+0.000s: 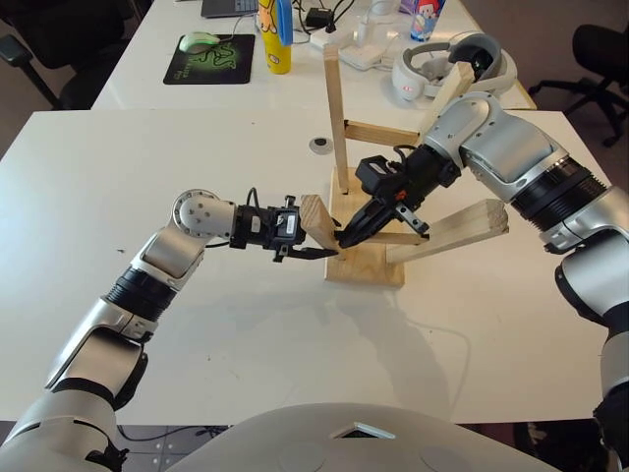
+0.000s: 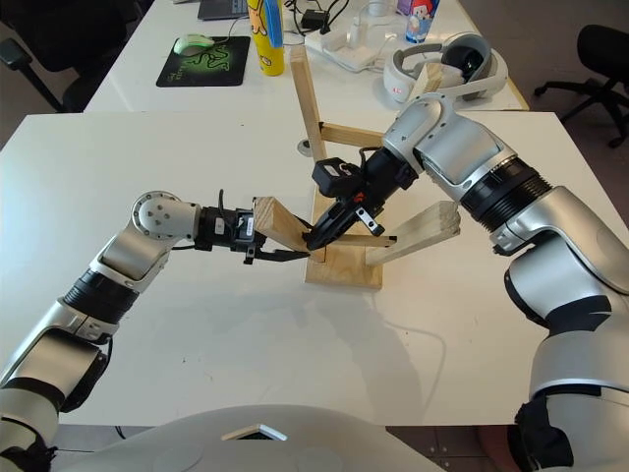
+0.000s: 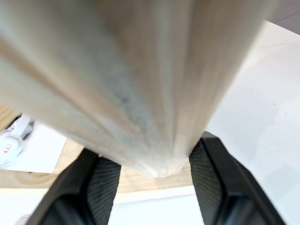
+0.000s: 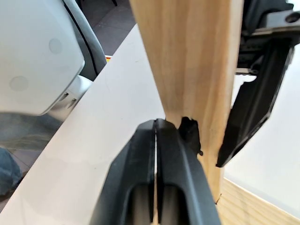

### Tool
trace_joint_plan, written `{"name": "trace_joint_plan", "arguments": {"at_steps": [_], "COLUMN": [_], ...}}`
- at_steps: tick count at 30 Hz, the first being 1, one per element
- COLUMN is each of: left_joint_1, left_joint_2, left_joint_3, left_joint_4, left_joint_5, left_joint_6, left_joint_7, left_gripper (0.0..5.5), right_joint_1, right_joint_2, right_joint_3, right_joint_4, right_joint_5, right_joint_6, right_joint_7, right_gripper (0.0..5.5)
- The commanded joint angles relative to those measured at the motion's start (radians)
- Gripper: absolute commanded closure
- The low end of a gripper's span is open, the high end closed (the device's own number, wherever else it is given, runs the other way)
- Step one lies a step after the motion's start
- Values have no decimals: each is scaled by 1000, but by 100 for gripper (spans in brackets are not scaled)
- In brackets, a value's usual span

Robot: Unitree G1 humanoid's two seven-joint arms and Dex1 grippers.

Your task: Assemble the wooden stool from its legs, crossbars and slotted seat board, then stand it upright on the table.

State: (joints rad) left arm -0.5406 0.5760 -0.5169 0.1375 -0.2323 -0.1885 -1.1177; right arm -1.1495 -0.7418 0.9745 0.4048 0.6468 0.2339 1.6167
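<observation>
Seat board [image 1: 366,265] lies flat on the bench [image 1: 197,177]. A tilted leg [image 1: 314,216] at its left edge is clamped by the left tool [image 1: 319,253]. The right tool [image 1: 346,236], closed on nothing, is set alongside. If pushed off-axis, the leg could be jammed or the board skidded.

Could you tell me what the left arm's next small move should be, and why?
Probably hold the leg steady where it is, then let go: the left gripper clamps it tilted at the board's left edge, and the right gripper, shut, is close beside it.
</observation>
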Motion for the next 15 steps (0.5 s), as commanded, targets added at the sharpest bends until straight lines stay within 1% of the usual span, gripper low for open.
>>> {"name": "trace_joint_plan", "arguments": {"at_steps": [1, 2, 4, 5, 8, 10, 12, 13, 15], "left_joint_1": [-9, -11, -14, -13, 5, 19, 37, 46, 63], "left_joint_2": [11, 11, 12, 14, 30, 41, 55, 60, 69], "left_joint_3": [-111, -112, -116, -118, -117, -114, -113, -113, -115], "left_joint_4": [2, 2, 7, 10, 20, 24, 30, 30, 24], "left_joint_5": [184, 183, 184, 184, 184, 180, 178, 174, 164], "left_joint_6": [-11, -11, -14, -15, -23, -23, -29, -28, -24], "left_joint_7": [-87, -88, -92, -95, -96, -96, -96, -97, -101], "left_gripper": [344, 344, 344, 344, 344, 344, 344, 344, 344], "right_joint_1": [108, 105, 89, 71, -26, -103, -152, -148, -94], "right_joint_2": [28, 33, 63, 82, 165, 218, 240, 237, 230], "right_joint_3": [137, 123, 30, -38, -307, -525, -716, -777, -863], "right_joint_4": [66, 73, 89, 99, 183, 293, 394, 401, 354], "right_joint_5": [-135, -124, -45, 6, 185, 307, 384, 394, 377], "right_joint_6": [68, 71, 121, 162, 345, 440, 466, 460, 421], "right_joint_7": [-2, -2, -3, -3, -36, -148, -289, -352, -491], "right_gripper": [550, 550, 550, 550, 550, 550, 550, 550, 550]}}
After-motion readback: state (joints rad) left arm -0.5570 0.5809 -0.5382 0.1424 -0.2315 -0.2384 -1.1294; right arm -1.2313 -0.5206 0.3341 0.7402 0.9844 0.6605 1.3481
